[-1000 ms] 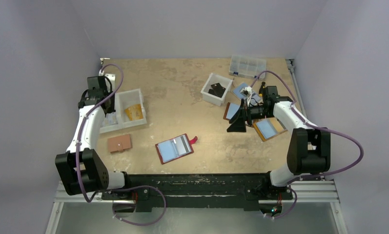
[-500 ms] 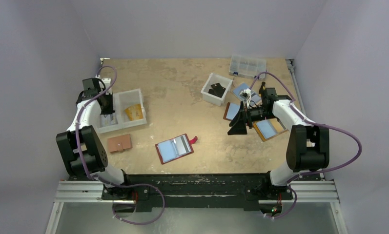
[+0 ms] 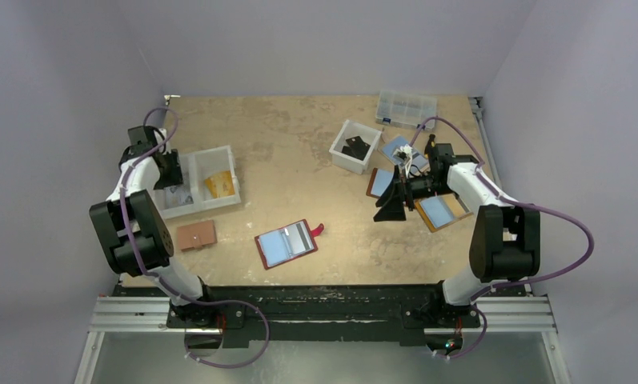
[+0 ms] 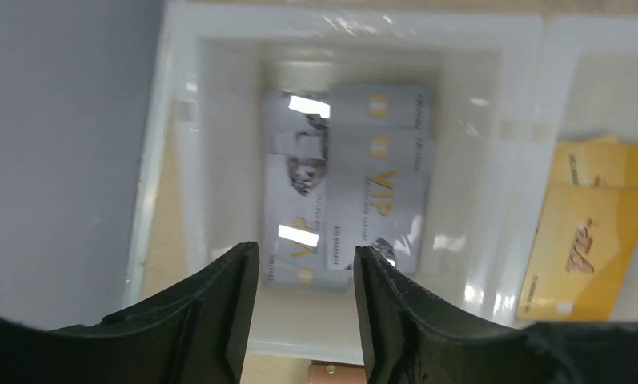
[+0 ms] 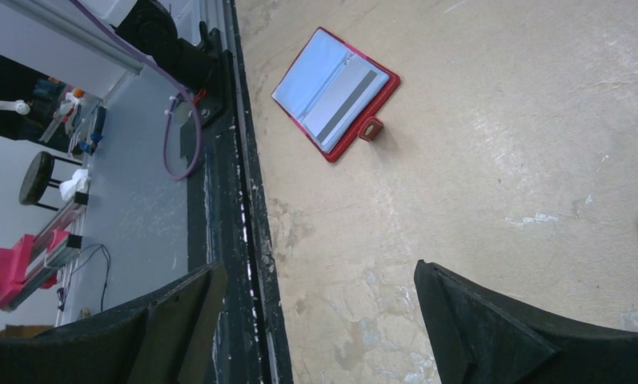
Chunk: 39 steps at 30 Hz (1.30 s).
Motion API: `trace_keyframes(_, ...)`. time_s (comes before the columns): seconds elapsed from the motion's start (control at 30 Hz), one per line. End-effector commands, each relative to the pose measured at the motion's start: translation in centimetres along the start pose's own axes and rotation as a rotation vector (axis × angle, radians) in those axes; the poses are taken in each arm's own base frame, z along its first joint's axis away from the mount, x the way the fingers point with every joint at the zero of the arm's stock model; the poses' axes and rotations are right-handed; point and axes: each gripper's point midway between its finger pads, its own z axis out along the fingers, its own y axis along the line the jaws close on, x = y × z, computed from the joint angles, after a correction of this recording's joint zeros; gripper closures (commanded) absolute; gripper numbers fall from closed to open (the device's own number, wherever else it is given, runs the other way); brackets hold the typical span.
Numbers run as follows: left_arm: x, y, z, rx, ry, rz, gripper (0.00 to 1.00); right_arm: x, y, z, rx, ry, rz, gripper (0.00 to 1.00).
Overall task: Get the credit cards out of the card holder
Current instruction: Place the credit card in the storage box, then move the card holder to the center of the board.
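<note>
The dark red card holder lies open near the table's front middle, with its strap tab to the right. A light blue card sits in its left page and a pale grey-white card in its right page. The holder also shows in the right wrist view. My left gripper hangs open and empty over the left compartment of a white bin, far from the holder; its fingers frame silver cards. My right gripper is open and empty, above the table right of the holder.
A white two-compartment bin at the left holds silver VIP cards and orange cards. A small tan holder lies in front of it. A white box, a clear organizer and brown fold-out holders lie at the right.
My left arm has shifted slightly left, its gripper staying over the bin's left compartment. The right arm and the card holder have hardly moved.
</note>
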Motion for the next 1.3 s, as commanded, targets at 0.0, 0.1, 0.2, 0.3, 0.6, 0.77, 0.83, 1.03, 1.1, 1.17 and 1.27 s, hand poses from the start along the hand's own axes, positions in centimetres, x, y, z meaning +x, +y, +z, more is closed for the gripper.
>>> trace_keyframes(0.0,-5.3,3.8,-2.9,-0.2,-0.138,-0.116,0.49,-1.2,0.4,-0.2,-0.029,-0.029,-0.038,0.01)
trace_keyframes(0.1,-8.1,4.3,-5.7,-0.227,-0.24,-0.179,0.48,-1.2,0.4,-0.2,-0.035,-0.025,-0.039,0.01)
trace_keyframes(0.2,-10.2,3.7,-8.7,-0.178,-0.344,-0.251,0.47,-1.1,0.6,-0.2,-0.041,-0.022,-0.052,0.01)
trace_keyframes(0.3,-11.0,1.9,-11.7,-0.072,-0.439,-0.303,0.45,-0.9,1.3,-0.4,-0.055,-0.015,-0.105,0.01)
trace_keyframes(0.6,-6.9,-4.8,-17.1,0.213,-0.523,-0.372,0.01,-0.7,1.0,-1.2,0.039,-0.017,-0.183,0.01)
trace_keyframes(0.77,-4.8,-8.5,-19.5,0.347,-0.492,-0.297,0.01,-1.5,-0.7,-2.3,0.225,-0.011,-0.179,0.01)
trace_keyframes(0.83,-3.8,-9.7,-20.1,0.38,-0.47,-0.262,0.01,-2.1,-1.2,-3.0,0.304,-0.018,-0.193,0.01)
trace_keyframes(1.03,-0.7,-13.1,-21.8,0.472,-0.395,-0.135,0.01,-4.3,-1.3,-5.2,0.479,-0.041,-0.258,0.01)
trace_keyframes(1.1,0.1,-14.2,-22.3,0.507,-0.388,-0.094,0.02,-5.0,-1.2,-6.3,0.54,-0.054,-0.27,0.01)
trace_keyframes(1.17,0.6,-15.1,-23.1,0.537,-0.397,-0.063,0.01,-6.0,-0.8,-7.3,0.598,-0.065,-0.282,0.01)
trace_keyframes(1.27,1.5,-17.0,-24.2,0.597,-0.394,-0.002,0.01,-7.5,-0.2,-9.2,0.696,-0.074,-0.282,0.01)
